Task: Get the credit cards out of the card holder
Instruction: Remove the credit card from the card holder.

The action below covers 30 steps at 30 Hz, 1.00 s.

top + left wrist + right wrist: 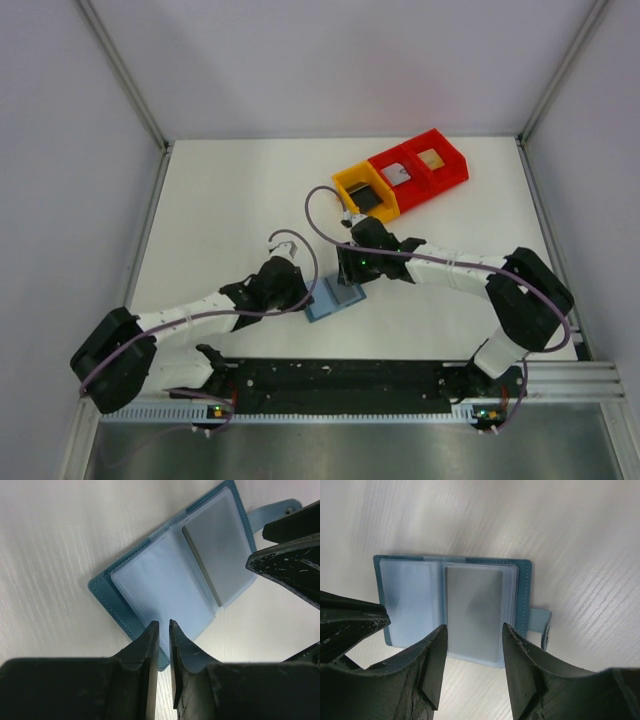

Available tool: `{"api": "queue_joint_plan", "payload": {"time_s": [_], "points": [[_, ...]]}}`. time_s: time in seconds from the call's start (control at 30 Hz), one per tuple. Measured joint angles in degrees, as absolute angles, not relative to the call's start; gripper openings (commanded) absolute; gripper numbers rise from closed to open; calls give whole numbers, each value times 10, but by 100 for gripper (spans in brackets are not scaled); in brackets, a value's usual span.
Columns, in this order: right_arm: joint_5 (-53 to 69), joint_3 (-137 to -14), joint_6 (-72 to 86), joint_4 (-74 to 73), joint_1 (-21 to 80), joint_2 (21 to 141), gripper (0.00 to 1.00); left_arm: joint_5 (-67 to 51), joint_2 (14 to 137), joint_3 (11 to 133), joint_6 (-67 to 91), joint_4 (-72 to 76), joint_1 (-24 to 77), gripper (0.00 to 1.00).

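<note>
Lying open and flat on the white table, the teal-blue folding card holder sits between the two arms, toward the table's near edge. Its pale, shiny plastic sleeves face up and a small snap tab sticks out from one side. A pale grey rectangular card sits inside the sleeve on the tab side.

The right gripper is over this card with its fingers set apart, one on either side of the card's far end and clamped on nothing. The left gripper is at the opposite edge of the card holder. Its fingers are nearly together, with only a thin slit between them. I cannot tell whether they pinch the sleeve edge or merely sit over it.

Well apart from the card holder, toward the far right of the table, a yellow plastic bin and two red plastic bins stand side by side in a touching row. A dark card lies in the yellow bin. A grey-white card lies in the middle red bin, and a tan card lies in the end red bin.
</note>
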State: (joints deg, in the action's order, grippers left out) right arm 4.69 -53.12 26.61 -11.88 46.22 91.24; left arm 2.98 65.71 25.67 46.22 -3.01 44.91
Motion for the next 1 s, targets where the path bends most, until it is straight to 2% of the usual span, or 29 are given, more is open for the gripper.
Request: {"api": "queue_joint_plan", "payload": {"time_s": [0.2,0.63,1.0], "points": [[41,-531,266,-121,462,926,48,15,716,264,459,-32,449,17],[48,-531,265,-120,462,951,46,10,718,264,459,-32,449,16],[68,-531,261,-120,462,951,36,9,718,264,459,-32,449,16]]}}
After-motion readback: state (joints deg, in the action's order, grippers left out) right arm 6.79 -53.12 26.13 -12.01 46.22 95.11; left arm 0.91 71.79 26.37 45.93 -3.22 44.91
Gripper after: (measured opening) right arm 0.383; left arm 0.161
